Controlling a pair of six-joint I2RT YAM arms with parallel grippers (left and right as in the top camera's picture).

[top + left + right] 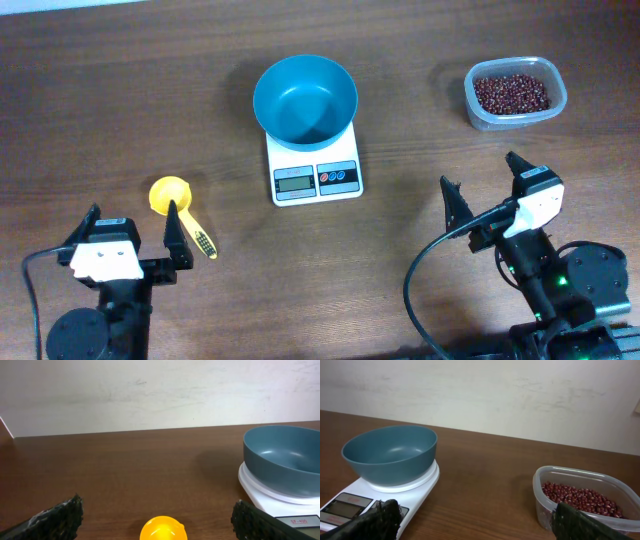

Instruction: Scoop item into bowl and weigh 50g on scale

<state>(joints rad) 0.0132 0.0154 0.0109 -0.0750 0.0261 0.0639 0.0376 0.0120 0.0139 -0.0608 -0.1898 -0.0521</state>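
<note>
The teal-blue bowl (305, 98) stands empty on the white scale (315, 178) at the table's middle; both show in the left wrist view (285, 457) and the right wrist view (390, 454). The red-brown beans (511, 93) lie in a clear tub (556, 98) at the far right, also in the right wrist view (580, 499). A yellow scoop (170, 195) lies left of the scale. My left gripper (133, 228) is open and empty, just in front of the scoop (163, 528). My right gripper (484, 182) is open and empty, between scale and tub.
The scale's display (294, 180) and its red and blue buttons (338, 176) face the near edge. The scoop's handle (202, 240) points toward the near side, beside my left gripper's right finger. A pale wall (150, 390) stands behind the table.
</note>
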